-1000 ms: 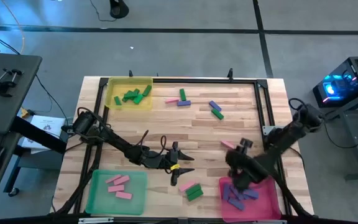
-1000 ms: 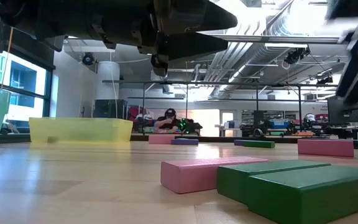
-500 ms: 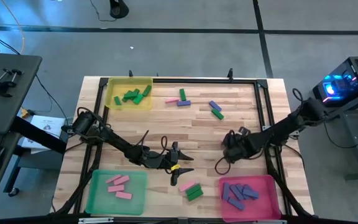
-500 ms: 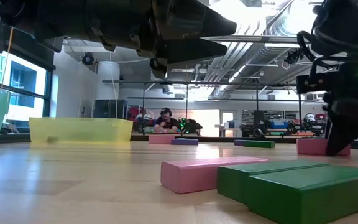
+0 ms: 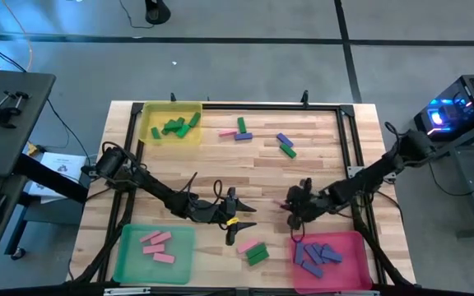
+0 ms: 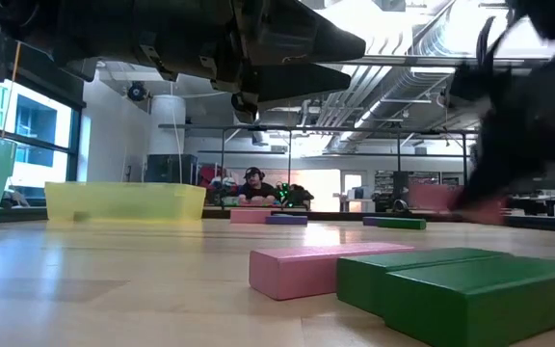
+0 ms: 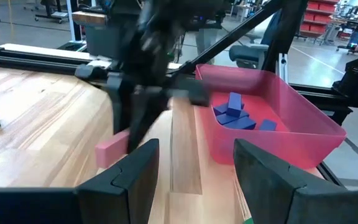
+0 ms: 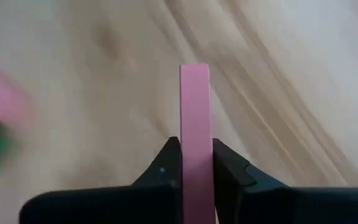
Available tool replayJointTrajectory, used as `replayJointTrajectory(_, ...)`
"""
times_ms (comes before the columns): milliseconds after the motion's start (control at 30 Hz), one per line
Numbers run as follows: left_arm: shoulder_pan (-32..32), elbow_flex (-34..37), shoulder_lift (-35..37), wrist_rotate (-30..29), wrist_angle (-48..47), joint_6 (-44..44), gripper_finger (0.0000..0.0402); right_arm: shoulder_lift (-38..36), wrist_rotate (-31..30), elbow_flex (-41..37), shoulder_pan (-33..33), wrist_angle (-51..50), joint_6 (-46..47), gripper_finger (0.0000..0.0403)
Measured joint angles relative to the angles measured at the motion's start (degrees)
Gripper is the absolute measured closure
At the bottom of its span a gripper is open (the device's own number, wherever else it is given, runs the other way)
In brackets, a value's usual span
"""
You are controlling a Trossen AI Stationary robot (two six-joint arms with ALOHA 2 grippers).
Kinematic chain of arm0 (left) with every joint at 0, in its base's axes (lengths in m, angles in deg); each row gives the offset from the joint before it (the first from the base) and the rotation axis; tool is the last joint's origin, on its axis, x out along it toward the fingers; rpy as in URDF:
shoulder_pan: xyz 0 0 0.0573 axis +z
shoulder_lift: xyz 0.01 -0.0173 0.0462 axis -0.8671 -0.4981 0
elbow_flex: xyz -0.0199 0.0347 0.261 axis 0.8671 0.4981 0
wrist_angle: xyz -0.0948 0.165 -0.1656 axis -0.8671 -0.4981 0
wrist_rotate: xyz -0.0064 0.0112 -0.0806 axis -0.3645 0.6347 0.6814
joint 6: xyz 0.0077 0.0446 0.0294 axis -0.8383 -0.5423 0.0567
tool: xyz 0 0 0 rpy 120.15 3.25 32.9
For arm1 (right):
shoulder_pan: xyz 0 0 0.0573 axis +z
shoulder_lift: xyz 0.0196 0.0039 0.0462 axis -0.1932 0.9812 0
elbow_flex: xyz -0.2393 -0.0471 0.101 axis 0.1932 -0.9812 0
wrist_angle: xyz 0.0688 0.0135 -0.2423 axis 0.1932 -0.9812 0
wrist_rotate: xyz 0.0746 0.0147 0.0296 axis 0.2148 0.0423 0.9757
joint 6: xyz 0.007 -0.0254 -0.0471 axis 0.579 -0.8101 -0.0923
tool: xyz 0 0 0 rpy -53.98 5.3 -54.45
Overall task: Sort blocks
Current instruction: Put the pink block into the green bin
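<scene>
Small flat pink bar (image 8: pixel 194 118), lying free on the wooden worktop (image 5: pixel 220 168) by the pink-red tray (image 5: pixel 360 267) a second ago, now clamped edge-on between the right hand's (image 5: pixel 293 205) closed fingers, just above the boards near that tray's far corner. So: pick made, carry across to the green tray (image 5: pixel 181 255) with the other pink bars probably next. Left hand (image 5: pixel 239 220) spread apart, empty, hovering mid-worktop near one pink and two green blocks (image 5: pixel 255 251).

blocks (image 5: pixel 170 127) in far-left tray (image 5: pixel 148 136), others mid-table

2 dark arms (image 5: pixel 163 193), looped black cables.
</scene>
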Motion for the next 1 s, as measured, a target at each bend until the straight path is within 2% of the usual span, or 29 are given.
replayJointTrajectory(167,-0.20,0.00,0.02,-0.17,0.35,-0.01,0.0206,0.10,-7.12,0.03,4.74,19.99,-10.17,0.0372)
replayJointTrajectory(333,-1.45,0.04,0.02,-0.27,3.81,-3.50,0.0206,0.08,-14.86,0.04,10.43,35.12,-22.04,0.0371)
replayJointTrajectory(500,-2.88,-0.07,0.04,0.46,11.22,-10.04,0.0206,0.05,-16.27,0.04,14.10,46.79,-32.73,0.0373)
replayJointTrajectory(700,-2.61,-2.78,0.04,0.67,14.81,-11.57,0.0206,0.03,-14.32,0.26,14.66,53.51,-39.70,0.0371)
replayJointTrajectory(833,-1.93,-5.50,-0.05,3.03,14.75,-11.58,0.0206,0.03,-12.42,0.31,13.81,54.43,-40.75,0.0372)
replayJointTrajectory(1000,-1.58,-8.01,-0.13,3.25,14.62,-11.58,0.0206,0.03,-11.72,0.31,13.30,54.35,-40.75,0.0371)
